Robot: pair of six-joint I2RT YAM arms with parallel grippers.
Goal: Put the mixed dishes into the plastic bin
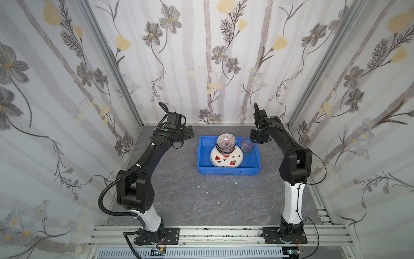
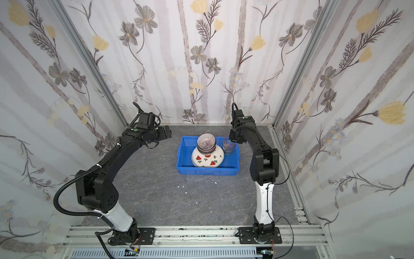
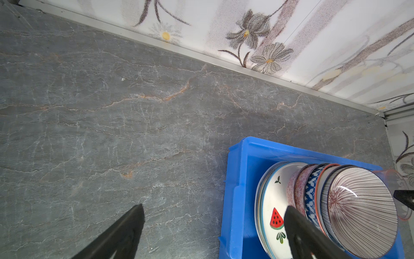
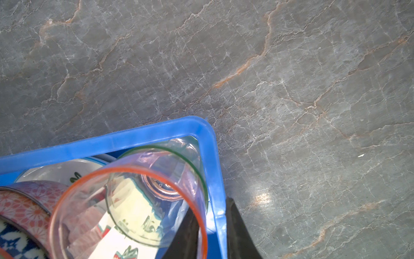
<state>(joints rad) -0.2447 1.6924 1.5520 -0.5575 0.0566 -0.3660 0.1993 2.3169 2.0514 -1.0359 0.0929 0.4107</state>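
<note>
Top views: high, front, looking down on everything. Wrist views: close, angled down, both catching the bin (image 3: 237,190).

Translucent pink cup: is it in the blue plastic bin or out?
In: the pink cup nests in a translucent green cup inside the blue bin.

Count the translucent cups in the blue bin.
2. The pink cup sits nested inside the green cup, both in the far right corner of the bin; the bowl stack might hide another.
</note>
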